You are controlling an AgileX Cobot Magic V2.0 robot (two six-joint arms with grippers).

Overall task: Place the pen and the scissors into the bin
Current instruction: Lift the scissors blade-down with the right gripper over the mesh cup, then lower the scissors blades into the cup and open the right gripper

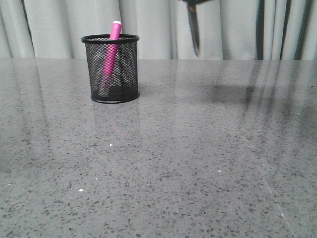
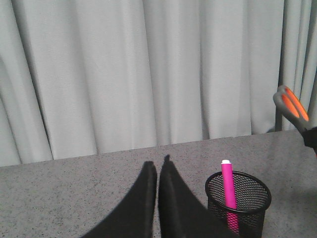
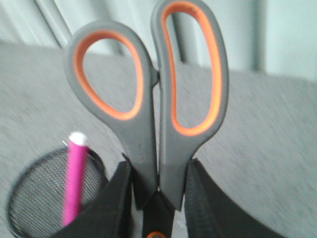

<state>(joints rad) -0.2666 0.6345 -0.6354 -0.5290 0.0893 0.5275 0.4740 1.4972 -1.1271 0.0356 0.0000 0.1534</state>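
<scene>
The scissors [image 3: 158, 109], clenched blades-down in the right gripper [image 3: 157, 198], could clip the bin [image 1: 110, 68] rim or pen [image 1: 111, 52]; the left gripper [image 2: 157, 171] is closed, empty.

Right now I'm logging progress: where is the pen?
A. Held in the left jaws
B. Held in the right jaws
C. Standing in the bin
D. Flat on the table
C: the pen leans inside the bin, its tip above the rim.
</scene>
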